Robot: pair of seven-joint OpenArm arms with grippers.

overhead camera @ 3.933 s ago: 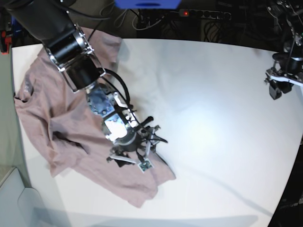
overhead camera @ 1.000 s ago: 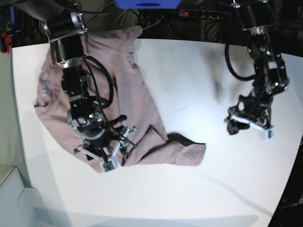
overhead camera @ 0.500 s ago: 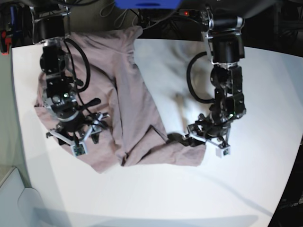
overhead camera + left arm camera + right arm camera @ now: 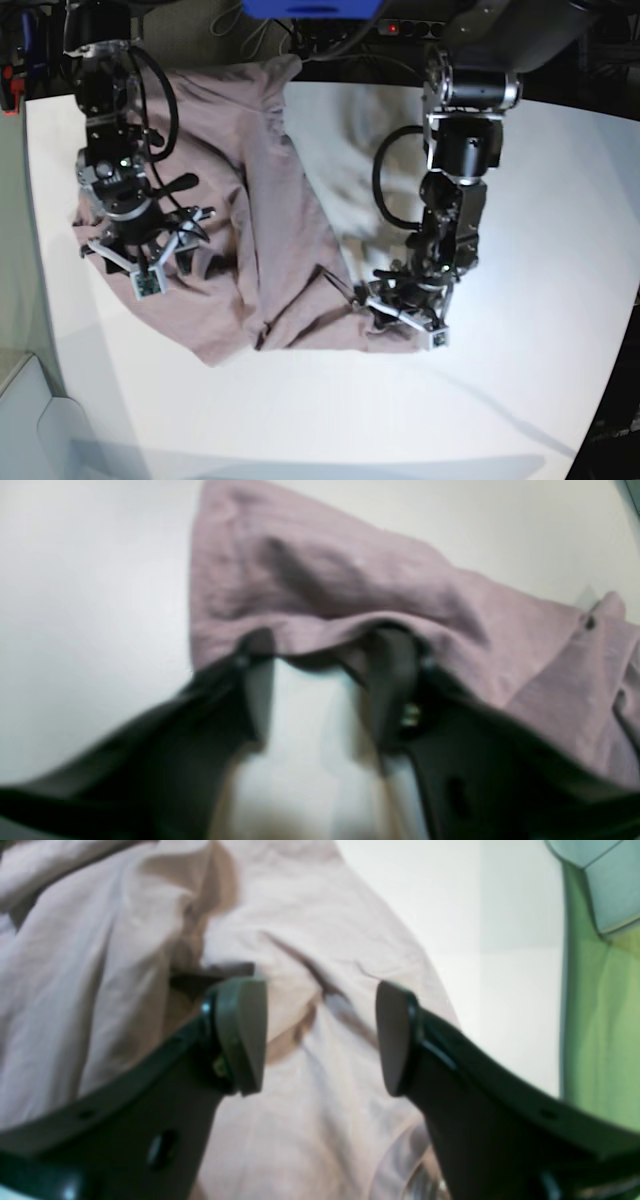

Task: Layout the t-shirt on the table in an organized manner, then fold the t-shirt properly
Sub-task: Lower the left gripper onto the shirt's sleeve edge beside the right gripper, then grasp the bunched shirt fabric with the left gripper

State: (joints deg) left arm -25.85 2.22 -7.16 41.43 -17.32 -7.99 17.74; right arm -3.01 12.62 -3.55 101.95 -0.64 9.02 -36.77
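The mauve-pink t-shirt (image 4: 270, 220) lies crumpled on the left half of the white table (image 4: 520, 400), one part stretched toward the middle. My left gripper (image 4: 385, 312) is down at that stretched lower right corner. In the left wrist view the t-shirt (image 4: 350, 580) has its edge draped over the fingertips of the left gripper (image 4: 325, 680). The jaws stand apart and bare table (image 4: 75, 605) shows between them. My right gripper (image 4: 140, 265) hovers open over the shirt's left part. In the right wrist view the right gripper (image 4: 320, 1035) has wrinkled t-shirt (image 4: 325, 1120) beneath it and nothing between its fingers.
A power strip (image 4: 430, 30) and cables lie behind the table's far edge. A pale grey bin (image 4: 30, 420) stands off the front left corner. A green and grey surface (image 4: 600, 1015) lies beyond the table edge (image 4: 465, 915) in the right wrist view.
The left gripper has slid left and lower onto the shirt's stretched corner, its jaws about as wide as before. The right gripper has moved up and slightly left over the shirt.
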